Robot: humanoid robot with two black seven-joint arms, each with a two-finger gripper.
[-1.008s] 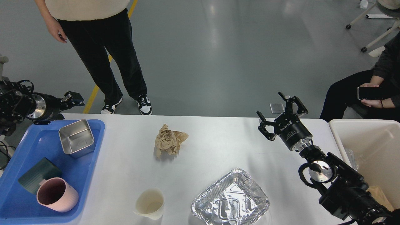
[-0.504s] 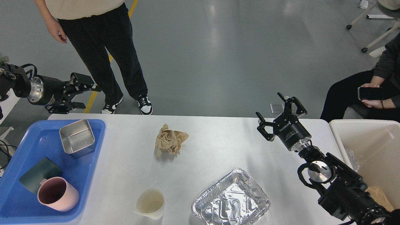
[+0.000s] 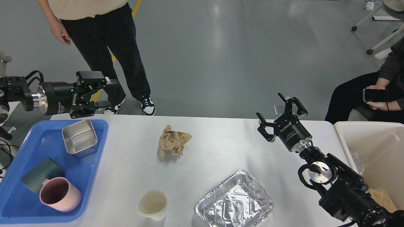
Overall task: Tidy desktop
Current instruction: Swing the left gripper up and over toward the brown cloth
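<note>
The white worktop (image 3: 221, 148) fills the lower frame, carrying crumpled paper (image 3: 172, 141) at centre, a cup (image 3: 153, 205) and foil tray (image 3: 233, 201) below. Left gripper (image 3: 109, 93) at upper left and right gripper (image 3: 277, 110) at right: both jaws apart, empty.

The desktop (image 3: 221, 151) bears crumpled paper (image 3: 173, 143), cup (image 3: 153, 204), foil tray (image 3: 234, 204), blue tray (image 3: 94, 164).

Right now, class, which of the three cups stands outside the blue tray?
The cream paper cup, alone on the desktop. The pink cup and green cup lie in the tray.
</note>
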